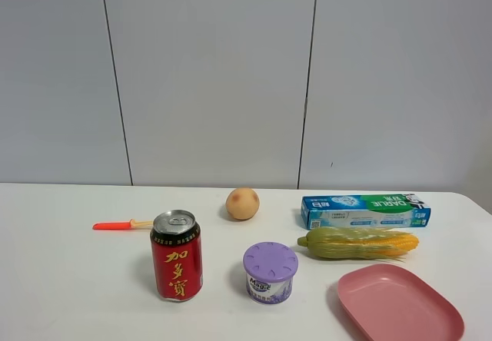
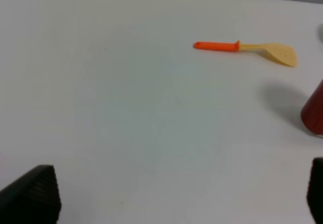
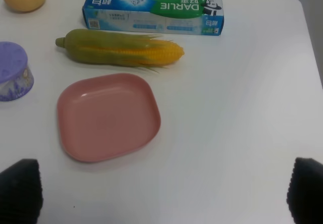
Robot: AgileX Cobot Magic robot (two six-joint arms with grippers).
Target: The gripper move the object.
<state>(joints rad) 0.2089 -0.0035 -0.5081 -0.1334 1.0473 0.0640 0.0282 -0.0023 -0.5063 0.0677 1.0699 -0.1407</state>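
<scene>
1. The object (image 1: 270, 273), a small round tub with a lilac perforated lid and a white "Magic" label, stands upright on the white table (image 1: 77, 279), near the front edge in the exterior high view.
2. A red drink can (image 1: 177, 255) stands upright to the tub's left, near but apart from it.
3. A pink plate (image 1: 400, 306) lies to the tub's right, not touching it.
4. An ear of corn (image 1: 358, 243) lies on its side just behind the plate; a boxed toothpaste (image 1: 366, 210) lies behind the corn.
5. A round peach-coloured fruit (image 1: 242, 203) sits behind the tub, well apart.
6. An orange-handled spatula (image 1: 121, 224) lies behind and to the left of the can.
7. Left gripper (image 2: 181, 196): jaws spread wide over bare table, holding nothing.
8. Right gripper (image 3: 164, 193): jaws spread wide, holding nothing, with the plate ahead of it.
9. Neither gripper touches the tub.
</scene>
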